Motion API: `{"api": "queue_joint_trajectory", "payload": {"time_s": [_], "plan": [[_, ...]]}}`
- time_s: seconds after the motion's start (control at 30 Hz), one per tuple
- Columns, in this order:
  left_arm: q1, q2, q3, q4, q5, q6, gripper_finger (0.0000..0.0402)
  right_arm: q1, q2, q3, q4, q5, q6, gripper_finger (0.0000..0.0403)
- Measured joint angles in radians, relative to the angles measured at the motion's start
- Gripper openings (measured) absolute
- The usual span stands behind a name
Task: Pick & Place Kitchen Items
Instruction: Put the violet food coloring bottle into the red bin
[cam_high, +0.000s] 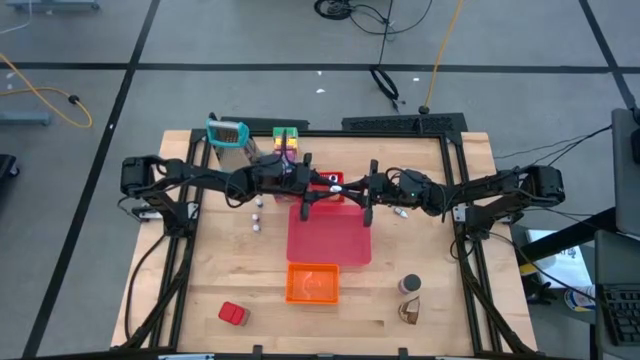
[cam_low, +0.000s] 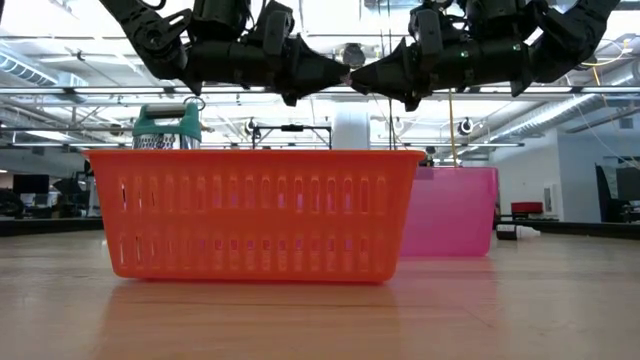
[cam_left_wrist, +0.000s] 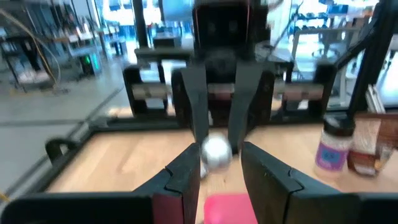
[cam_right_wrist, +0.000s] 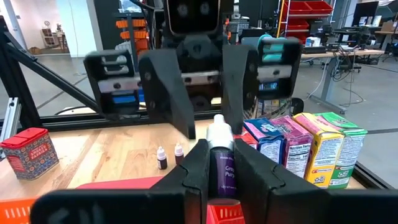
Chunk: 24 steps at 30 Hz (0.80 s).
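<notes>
Right pincer (cam_right_wrist: 221, 163) clamps small purple bottle (cam_right_wrist: 221, 169), white cap, glossy label; held above far edge of pink tray (cam_high: 330, 245), mid tabletop (cam_high: 250, 300). Left pincer (cam_left_wrist: 216, 163) closing around same bottle's white cap (cam_left_wrist: 216, 153); cap blurred, bottle body hidden in that view. Ribbed orange basket (cam_low: 255, 215) blocks most of tabletop in low view. Cardboard food boxes (cam_right_wrist: 308, 146) at far edge, partly cut off.

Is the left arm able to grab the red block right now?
Probably not yet: the left gripper is busy at the little bottle the right gripper holds. Nothing crowds the red block.
</notes>
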Motion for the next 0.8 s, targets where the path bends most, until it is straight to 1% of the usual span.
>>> {"api": "queue_joint_trajectory", "payload": {"time_s": [0.07,0.23,0.27,0.33,0.47,0.5,0.6,0.8], "plan": [[0.0,0.0,0.0,0.003,0.0,0.005,0.0098,0.0,0.0,0.0,-0.001,0.0,0.0,0.0045],[0.001,0.001,0.0,0.0,0.024,0.013,0.0026,0.0,0.0,-0.001,-0.003,0.0,0.0,0.0045],[0.002,0.001,0.0,-0.002,0.026,0.013,0.0018,0.0,0.0,-0.001,-0.004,0.0,-0.001,0.0045],[0.001,0.001,0.0,-0.004,0.025,0.013,0.0018,0.002,0.0,-0.001,-0.005,0.0,0.0,0.0045],[0.001,0.001,0.0,-0.006,0.025,0.011,0.0039,0.002,0.0,-0.001,-0.005,0.0,0.0,0.0045],[0.001,0.001,0.0,-0.006,0.025,0.011,0.0038,0.002,0.0,-0.001,-0.005,0.0,0.0,0.0045],[0.001,0.001,-0.001,-0.008,0.025,0.014,0.0016,0.002,0.0,-0.001,-0.005,0.0,-0.003,0.0052],[0.007,0.001,0.0,-0.008,0.031,0.001,0.0016,0.002,0.001,-0.001,-0.002,0.0,-0.008,0.0088]]}}
